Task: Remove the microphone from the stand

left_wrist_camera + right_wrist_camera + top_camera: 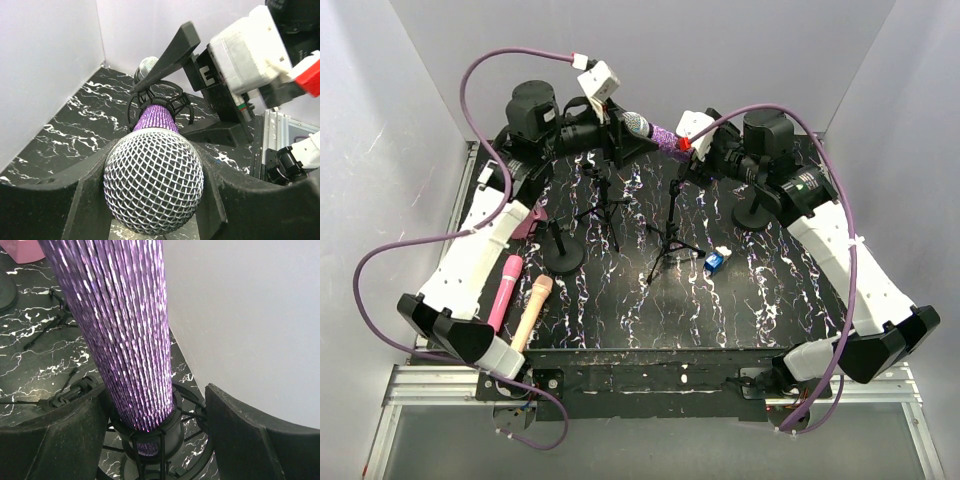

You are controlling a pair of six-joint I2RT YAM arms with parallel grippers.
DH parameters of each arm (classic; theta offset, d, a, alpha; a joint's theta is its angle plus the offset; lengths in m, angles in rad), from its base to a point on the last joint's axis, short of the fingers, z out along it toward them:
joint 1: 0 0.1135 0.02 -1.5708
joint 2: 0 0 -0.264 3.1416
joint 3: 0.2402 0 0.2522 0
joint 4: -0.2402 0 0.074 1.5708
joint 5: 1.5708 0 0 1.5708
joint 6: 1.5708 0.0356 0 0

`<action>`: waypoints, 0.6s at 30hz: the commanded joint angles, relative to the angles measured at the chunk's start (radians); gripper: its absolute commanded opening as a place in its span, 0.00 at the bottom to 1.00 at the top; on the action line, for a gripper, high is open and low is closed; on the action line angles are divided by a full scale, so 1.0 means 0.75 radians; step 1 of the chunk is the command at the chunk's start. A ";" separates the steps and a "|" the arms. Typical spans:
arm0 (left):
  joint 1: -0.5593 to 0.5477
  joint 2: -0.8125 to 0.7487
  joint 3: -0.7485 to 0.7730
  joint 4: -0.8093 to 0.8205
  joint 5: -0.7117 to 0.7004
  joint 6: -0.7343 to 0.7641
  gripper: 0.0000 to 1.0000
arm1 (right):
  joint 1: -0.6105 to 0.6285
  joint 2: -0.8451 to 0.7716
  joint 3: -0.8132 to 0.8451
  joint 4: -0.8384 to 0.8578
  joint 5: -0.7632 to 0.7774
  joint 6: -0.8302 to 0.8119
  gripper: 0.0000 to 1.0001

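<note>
Left gripper tight around microphone on stand

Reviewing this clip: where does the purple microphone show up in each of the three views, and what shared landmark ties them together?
Top external: the purple microphone is at top centre, mesh head pointing left.
Left wrist: its mesh head fills the bottom centre, with the purple body behind it.
Right wrist: only the purple body shows, running from top left down to bottom centre.
Shared landmark: the black marbled tabletop.
</note>
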 commanded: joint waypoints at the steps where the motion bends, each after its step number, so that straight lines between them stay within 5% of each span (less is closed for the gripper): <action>1: 0.028 -0.185 0.218 -0.112 -0.147 0.208 0.00 | -0.025 -0.005 -0.031 -0.072 0.092 -0.006 0.79; 13: 0.028 -0.118 0.825 -0.758 -0.673 0.703 0.00 | -0.023 -0.054 0.008 -0.095 -0.006 0.016 0.80; 18: 0.027 -0.195 0.754 -0.971 -1.028 0.967 0.00 | -0.023 -0.095 0.034 -0.103 -0.108 0.039 0.81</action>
